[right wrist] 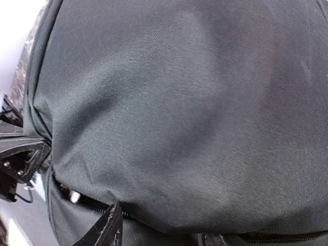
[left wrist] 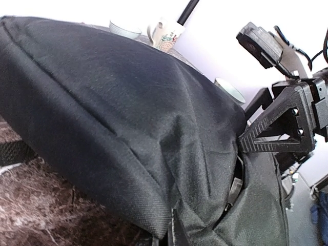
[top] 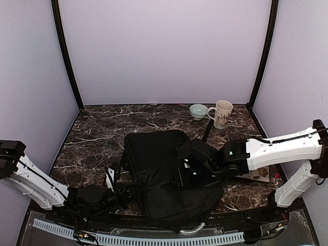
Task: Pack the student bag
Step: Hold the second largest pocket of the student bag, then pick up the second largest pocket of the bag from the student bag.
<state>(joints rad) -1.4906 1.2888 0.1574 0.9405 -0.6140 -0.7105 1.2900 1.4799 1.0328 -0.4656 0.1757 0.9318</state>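
Left gripper (top: 121, 193): clenched; whether it pinches fabric, cannot tell.
Student bag (top: 154, 154): flat on the marble table (top: 97, 133), running right of the left jaws and under the right jaws.
Right gripper (top: 185, 171): fingers half-spread by the zipper seam; grip unclear.
Mug (top: 222, 113), bowl (top: 198, 110): beyond the right jaws; mug's print unreadable.

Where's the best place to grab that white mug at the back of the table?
Grip the mug by its right rim wall, coming from above, I'd say. It stands upright, mouth open; its handle points left at the bowl, which crowds that side.
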